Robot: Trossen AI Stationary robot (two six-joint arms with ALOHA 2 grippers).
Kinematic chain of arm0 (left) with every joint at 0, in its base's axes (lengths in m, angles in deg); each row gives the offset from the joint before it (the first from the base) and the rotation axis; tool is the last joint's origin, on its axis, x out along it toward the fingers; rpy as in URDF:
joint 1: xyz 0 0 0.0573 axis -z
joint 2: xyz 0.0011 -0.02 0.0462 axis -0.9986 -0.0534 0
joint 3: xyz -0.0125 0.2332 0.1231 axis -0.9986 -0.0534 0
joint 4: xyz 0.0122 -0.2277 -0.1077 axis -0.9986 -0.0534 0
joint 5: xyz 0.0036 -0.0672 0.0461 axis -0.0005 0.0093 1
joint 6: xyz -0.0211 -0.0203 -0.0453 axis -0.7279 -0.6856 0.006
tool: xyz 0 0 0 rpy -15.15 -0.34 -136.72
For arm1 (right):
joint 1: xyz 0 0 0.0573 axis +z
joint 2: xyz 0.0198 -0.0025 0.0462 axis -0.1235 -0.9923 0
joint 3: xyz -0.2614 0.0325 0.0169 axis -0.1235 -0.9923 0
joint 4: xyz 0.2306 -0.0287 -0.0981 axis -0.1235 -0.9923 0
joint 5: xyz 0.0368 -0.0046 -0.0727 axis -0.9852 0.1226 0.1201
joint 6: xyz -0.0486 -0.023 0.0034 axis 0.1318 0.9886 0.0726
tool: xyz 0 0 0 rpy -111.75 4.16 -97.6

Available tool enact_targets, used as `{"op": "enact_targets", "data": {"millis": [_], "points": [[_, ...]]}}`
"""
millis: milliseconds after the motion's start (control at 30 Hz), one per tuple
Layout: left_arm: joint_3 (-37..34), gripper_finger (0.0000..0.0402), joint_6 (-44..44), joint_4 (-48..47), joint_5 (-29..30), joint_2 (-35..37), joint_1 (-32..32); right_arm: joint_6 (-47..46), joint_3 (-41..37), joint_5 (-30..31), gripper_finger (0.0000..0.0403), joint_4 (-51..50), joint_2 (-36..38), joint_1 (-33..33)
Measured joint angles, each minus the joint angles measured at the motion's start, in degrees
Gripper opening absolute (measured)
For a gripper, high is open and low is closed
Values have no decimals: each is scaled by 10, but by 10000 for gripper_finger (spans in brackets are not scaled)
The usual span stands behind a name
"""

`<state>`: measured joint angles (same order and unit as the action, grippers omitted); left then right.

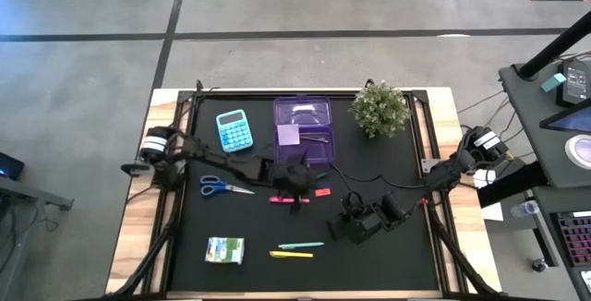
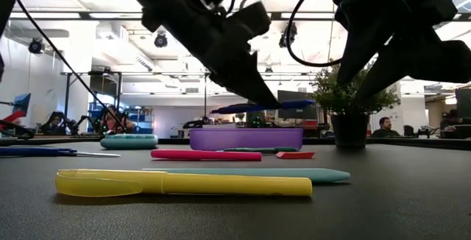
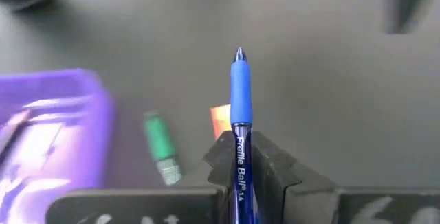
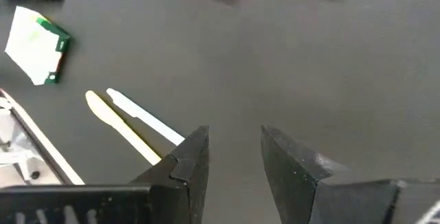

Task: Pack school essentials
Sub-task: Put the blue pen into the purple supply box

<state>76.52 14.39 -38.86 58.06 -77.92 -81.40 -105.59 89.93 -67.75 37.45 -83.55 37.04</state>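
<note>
1. The left tool (image 3: 237, 157) hangs above the middle of the black tabletop (image 1: 388, 255), its fingers clamped on a blue pen (image 3: 240, 107) held clear of the surface, just in front of the purple case (image 1: 302, 121).
2. The right tool (image 4: 234, 157) hovers over bare tabletop right of centre, fingers parted, nothing between them.
3. Pink pen (image 1: 288, 199), teal pen (image 1: 301, 245) and yellow pen (image 1: 291, 255) lie on the tabletop; scissors (image 1: 222, 187) and a green-and-white packet (image 1: 225, 249) lie to their left.
</note>
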Motion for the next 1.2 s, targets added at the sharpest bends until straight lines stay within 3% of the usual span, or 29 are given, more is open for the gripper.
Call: {"op": "enact_targets", "data": {"millis": [467, 1200], "points": [[0, 11, 33, -4, -19, 5, -153, -7, 0, 0, 121, 13, 0, -3], [-19, 21, 60, -12, -26, -29, -162, -45, 0, 1, 121, 24, -5, -15]]}}
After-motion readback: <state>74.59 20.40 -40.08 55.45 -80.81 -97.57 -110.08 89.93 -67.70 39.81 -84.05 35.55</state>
